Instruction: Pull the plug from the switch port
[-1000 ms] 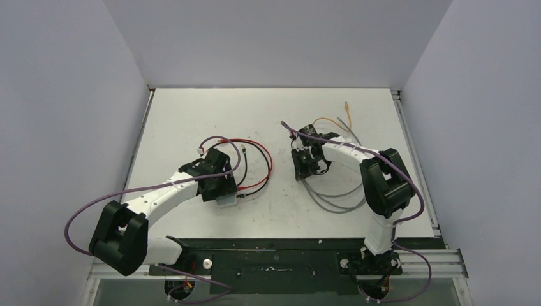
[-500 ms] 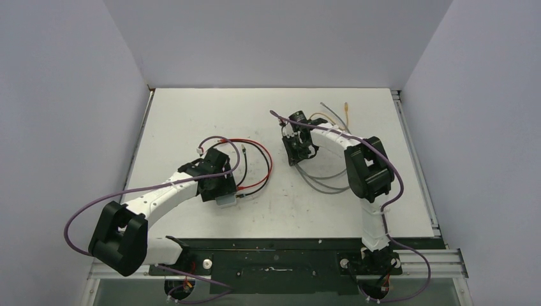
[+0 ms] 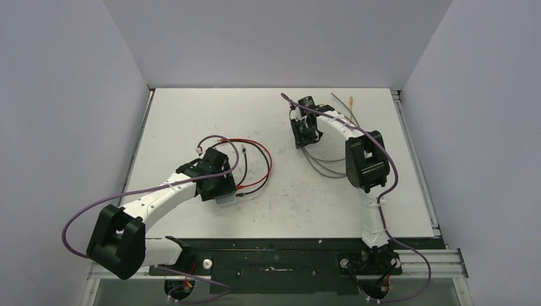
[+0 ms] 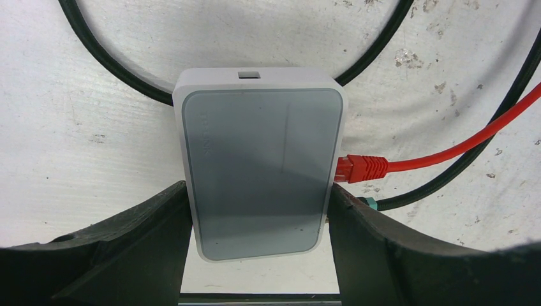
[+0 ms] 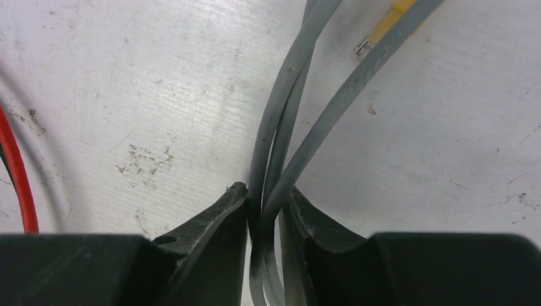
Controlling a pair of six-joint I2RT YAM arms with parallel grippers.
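Observation:
The switch [image 4: 258, 166], a pale grey-blue box, lies flat on the table with my left gripper [image 4: 258, 210] shut on its two long sides; from above it shows under the gripper as the switch [image 3: 227, 199]. A red plug [image 4: 360, 167] sits in a socket on its right edge. A black cable's teal plug [image 4: 369, 204] lies just below that one. My right gripper [image 5: 266, 194] is shut on a bundle of grey cables [image 5: 281, 121]. In the top view the right gripper [image 3: 305, 134] is far from the switch, near the table's back.
Red and black cables [image 3: 261, 156] loop on the table right of the left gripper. Grey cable loops [image 3: 325, 167] trail beneath the right arm. A yellow-booted plug [image 5: 367, 44] lies ahead of the right gripper, hidden from above under the right gripper and arm.
The right arm has swung toward the back of the table, dragging the grey cables with it. The left arm and the switch have stayed where they were.

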